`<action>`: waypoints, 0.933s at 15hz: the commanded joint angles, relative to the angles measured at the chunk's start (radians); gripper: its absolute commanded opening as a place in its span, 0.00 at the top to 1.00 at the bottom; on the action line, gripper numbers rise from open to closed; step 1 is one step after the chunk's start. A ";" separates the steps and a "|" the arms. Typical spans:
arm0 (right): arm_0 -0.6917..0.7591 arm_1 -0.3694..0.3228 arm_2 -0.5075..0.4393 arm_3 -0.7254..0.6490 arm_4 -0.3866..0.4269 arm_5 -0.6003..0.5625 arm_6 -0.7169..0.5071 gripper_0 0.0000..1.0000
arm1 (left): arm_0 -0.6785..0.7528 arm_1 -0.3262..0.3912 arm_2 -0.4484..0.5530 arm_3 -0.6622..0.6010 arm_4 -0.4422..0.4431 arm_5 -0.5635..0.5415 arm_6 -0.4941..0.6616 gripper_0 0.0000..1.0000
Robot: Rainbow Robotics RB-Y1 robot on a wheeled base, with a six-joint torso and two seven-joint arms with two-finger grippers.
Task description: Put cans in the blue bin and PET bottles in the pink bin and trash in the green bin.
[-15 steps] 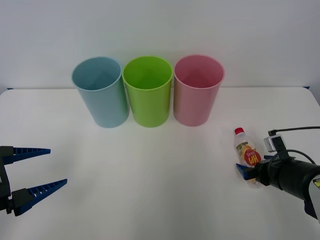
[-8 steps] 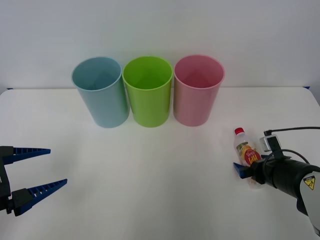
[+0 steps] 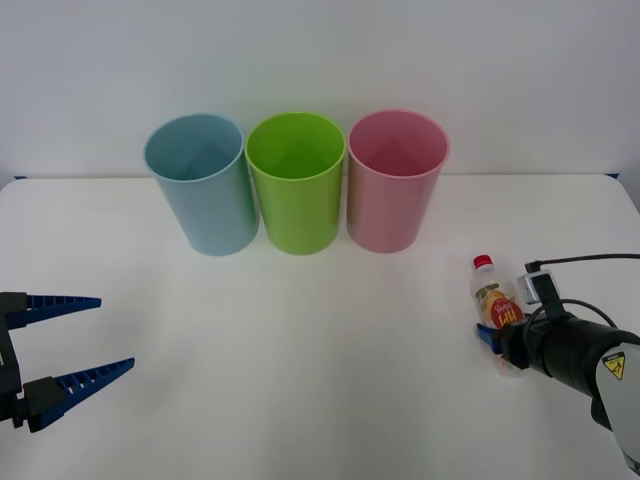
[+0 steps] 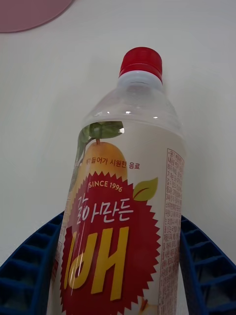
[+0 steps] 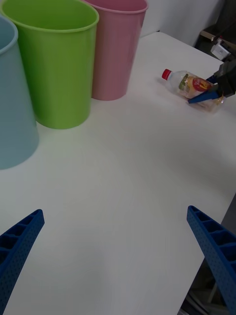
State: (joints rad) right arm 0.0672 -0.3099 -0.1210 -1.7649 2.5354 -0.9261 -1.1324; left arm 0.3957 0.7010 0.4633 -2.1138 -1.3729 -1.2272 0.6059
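PET bottle: the PET bottle [image 3: 496, 302] lies on the table's [image 3: 320, 330] near right side, red cap pointing toward the far bins. It sits well apart from the pink bin [image 3: 396, 180], to that bin's near right.

Right gripper: my right gripper [image 3: 497, 340] has its blue ribbed fingers [image 4: 29, 261] on either side of the labelled body, one on each flank as the right wrist view shows. They bracket the bottle closely; I cannot tell from here whether they are clamped or just touching.

What changed: over the last second the right arm has crept in along the bottle, and the bottle itself has shifted slightly to the right. I read that as the grasp closing, with the lift not yet begun.

Meaning for the task: once I have a firm hold, the carry is a reach left and away to the pink bin.

Bins: the blue bin [image 3: 200, 183], the green bin [image 3: 295, 180] and the pink bin stand in a row at the far side, left to right, rims close together.

Left gripper: my left gripper [image 3: 70, 350] waits at the near left edge, fingers spread wide, nothing between them.

Hidden: the bottle's base is cut off in the right wrist view. No cans or trash are visible on the table.
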 commanded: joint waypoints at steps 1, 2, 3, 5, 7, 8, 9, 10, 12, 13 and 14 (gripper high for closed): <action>0.000 0.000 0.003 0.001 0.005 0.000 0.003 1.00 | 0.000 0.000 0.000 0.000 0.000 0.000 0.000 0.00; 0.000 0.000 0.003 0.001 0.005 0.000 0.003 1.00 | 0.000 0.000 0.000 0.000 0.000 0.000 0.000 0.00; 0.000 0.000 0.003 0.001 0.005 0.000 0.003 1.00 | 0.000 0.000 0.000 0.000 0.000 0.000 0.000 0.00; 0.000 0.000 0.006 0.001 -0.003 0.000 0.000 1.00 | 0.000 0.000 0.000 0.000 0.000 0.000 0.000 0.00; 0.002 -0.005 0.003 -0.024 -0.076 -0.003 0.013 1.00 | 0.000 0.000 0.000 0.000 0.000 0.000 0.000 0.00; 0.010 -0.014 0.001 -0.057 -0.124 -0.008 0.017 1.00 | 0.000 0.000 0.000 0.000 0.000 0.000 0.000 0.00; 0.016 -0.025 0.001 -0.087 -0.173 -0.011 0.020 1.00 | 0.000 0.000 0.000 0.000 0.000 0.000 0.000 0.00; 0.029 -0.043 0.001 -0.126 -0.257 -0.013 0.026 1.00 | 0.000 0.000 0.000 0.000 0.000 0.000 0.000 0.00; 0.056 -0.078 -0.006 -0.186 -0.412 -0.013 0.048 1.00 | 0.000 0.000 0.000 0.000 0.000 0.000 0.000 0.00; 0.071 -0.092 -0.019 -0.212 -0.491 -0.013 0.089 1.00 | 0.000 0.000 0.000 0.000 0.000 0.000 0.000 0.00; 0.085 -0.103 -0.043 -0.232 -0.593 -0.023 0.145 1.00 | 0.000 0.000 0.000 0.000 0.000 0.000 0.000 0.00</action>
State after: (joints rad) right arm 0.1423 -0.4049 -0.1491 -1.9828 2.0062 -0.9431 -1.0220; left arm 0.3958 0.7010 0.4633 -2.1138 -1.3729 -1.2272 0.6059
